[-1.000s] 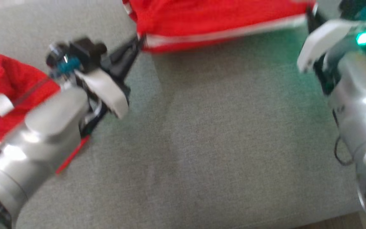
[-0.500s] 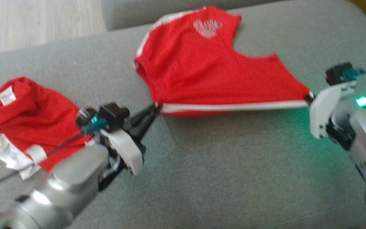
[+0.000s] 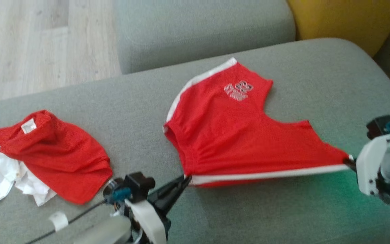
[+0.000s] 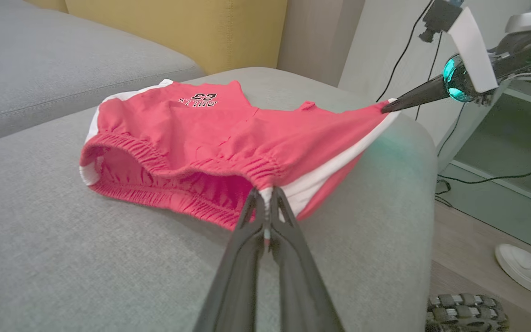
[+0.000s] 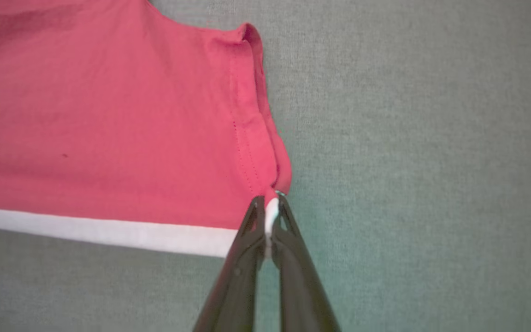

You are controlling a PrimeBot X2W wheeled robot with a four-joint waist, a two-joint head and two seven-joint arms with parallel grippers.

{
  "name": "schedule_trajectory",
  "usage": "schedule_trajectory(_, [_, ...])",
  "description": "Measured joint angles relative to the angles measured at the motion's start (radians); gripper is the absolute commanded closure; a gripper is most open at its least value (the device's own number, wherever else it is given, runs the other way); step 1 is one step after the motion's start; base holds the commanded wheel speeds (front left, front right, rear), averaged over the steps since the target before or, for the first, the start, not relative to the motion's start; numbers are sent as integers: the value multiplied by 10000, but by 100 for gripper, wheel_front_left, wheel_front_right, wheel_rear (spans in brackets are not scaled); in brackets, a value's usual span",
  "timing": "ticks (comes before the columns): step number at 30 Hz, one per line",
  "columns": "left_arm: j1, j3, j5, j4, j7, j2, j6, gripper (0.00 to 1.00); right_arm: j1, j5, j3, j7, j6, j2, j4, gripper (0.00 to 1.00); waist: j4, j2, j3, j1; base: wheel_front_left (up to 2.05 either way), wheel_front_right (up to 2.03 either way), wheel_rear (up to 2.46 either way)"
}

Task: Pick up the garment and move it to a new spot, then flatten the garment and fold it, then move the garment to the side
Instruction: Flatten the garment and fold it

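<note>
Far left: a loose heap of clothes (image 3: 46,159), red and white, lies on the grey sofa seat (image 3: 141,112), well apart from the shorts. Behind it, wooden floor (image 3: 29,44) is seen past the seat's far edge.

Lower centre: the left gripper (image 3: 185,179) has its jaws pinched together on the waistband corner of the red shorts (image 3: 229,135), where the gathered elastic meets the white side stripe. The left wrist view shows the same grip (image 4: 265,196) with fabric caught between the fingertips.

Centre: the shorts lie spread on the middle of the seat, waistband to the left and legs to the right, with a pale printed mark on the far leg. The white-striped near edge runs straight and taut from one gripper to the other.

Right: the right gripper (image 3: 349,162) is clamped narrow on the hem corner of the near leg, at the end of the white stripe (image 5: 270,203).

Upper right: a yellow cushion (image 3: 344,20) stands behind the seat.
</note>
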Motion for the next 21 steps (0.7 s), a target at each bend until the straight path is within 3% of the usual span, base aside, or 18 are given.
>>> schedule_trajectory(6, [448,-61,-54,-660,15,207,86,100,626,339,-380,86,0,-504,-857,100,38,0,-202,1,0,0,0])
schedule_trajectory(10, [425,63,-117,-905,15,199,290,100,558,-134,-966,-362,0,-525,-955,100,138,0,-68,2,0,0,0])
schedule_trajectory(21, [-1008,631,-153,-637,142,-98,543,100,-1178,-1684,-2717,-669,0,556,-257,100,755,-1,952,4,0,0,0])
